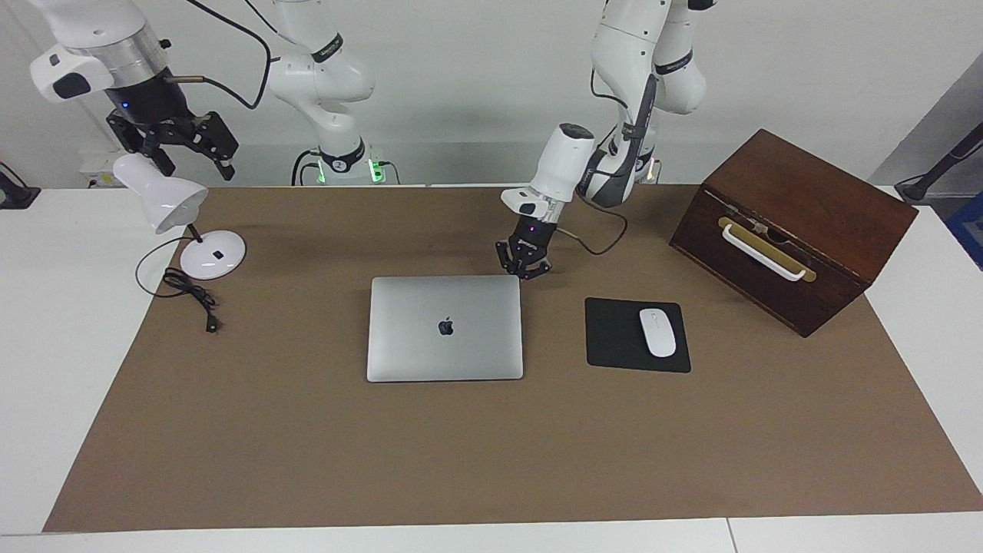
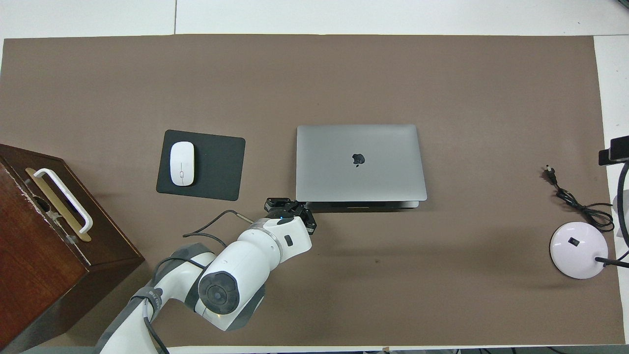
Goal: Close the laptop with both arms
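Observation:
The silver-grey laptop (image 1: 445, 328) lies in the middle of the brown mat with its lid down, the dark apple logo facing up. In the overhead view (image 2: 361, 162) a thin strip of its base shows under the lid's edge nearest the robots. My left gripper (image 1: 526, 272) is open and empty, low over the mat just beside the laptop's corner nearest the robots, toward the left arm's end; it also shows in the overhead view (image 2: 290, 207). My right gripper (image 1: 190, 150) is open and empty, held high over the desk lamp.
A black mouse pad (image 1: 618, 338) with a white mouse (image 1: 657, 332) lies beside the laptop toward the left arm's end. A dark wooden box (image 1: 791, 226) with a white handle stands farther that way. A white desk lamp (image 1: 173, 207) and its cable (image 1: 192, 296) are at the right arm's end.

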Tool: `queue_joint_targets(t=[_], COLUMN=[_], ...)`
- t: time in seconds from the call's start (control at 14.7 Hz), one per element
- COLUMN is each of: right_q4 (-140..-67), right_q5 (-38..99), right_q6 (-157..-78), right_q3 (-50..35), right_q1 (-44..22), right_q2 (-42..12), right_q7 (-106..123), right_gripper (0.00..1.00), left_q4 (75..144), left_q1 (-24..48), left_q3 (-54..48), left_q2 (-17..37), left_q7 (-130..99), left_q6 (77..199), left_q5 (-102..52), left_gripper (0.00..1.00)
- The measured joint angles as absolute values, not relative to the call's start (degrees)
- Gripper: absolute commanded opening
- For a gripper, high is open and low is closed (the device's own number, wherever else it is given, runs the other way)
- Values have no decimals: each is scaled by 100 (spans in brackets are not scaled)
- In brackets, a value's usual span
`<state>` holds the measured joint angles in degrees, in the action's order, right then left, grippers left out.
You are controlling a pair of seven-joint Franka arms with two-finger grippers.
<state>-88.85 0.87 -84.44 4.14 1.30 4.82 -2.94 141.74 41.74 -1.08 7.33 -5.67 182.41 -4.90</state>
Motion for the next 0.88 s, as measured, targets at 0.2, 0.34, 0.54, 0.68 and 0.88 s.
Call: queue_joint_targets(t=[0.2, 0.34, 0.54, 0.68, 0.88], right_q4=[-8944, -8973, -8991, -8993, -8996], right_q5=[87, 87, 87, 87, 87], right_q6=[-8488, -8544, -8556, -8556, -8556], right_q3=[410, 409, 403, 402, 400], right_q1=[130, 130, 128, 124, 123], right_q2=[483, 484, 492, 497, 504], right_q7=[-294, -294, -294, -294, -294], right_gripper=[100, 100, 100, 100, 100], left_q4=[14178, 14179, 14166, 14104, 13689], left_q1=[4174, 4174, 4161, 4068, 3792], left_q3=[-107, -104, -51, 8, 31], left_q2=[319, 11, -393, -609, -858], left_q7=[-566, -565, -566, -566, -555], left_q6=[17422, 16865, 16017, 15468, 14315], left_q5=[-490, -490, -490, -490, -490], left_gripper=[0, 0, 0, 0, 0])
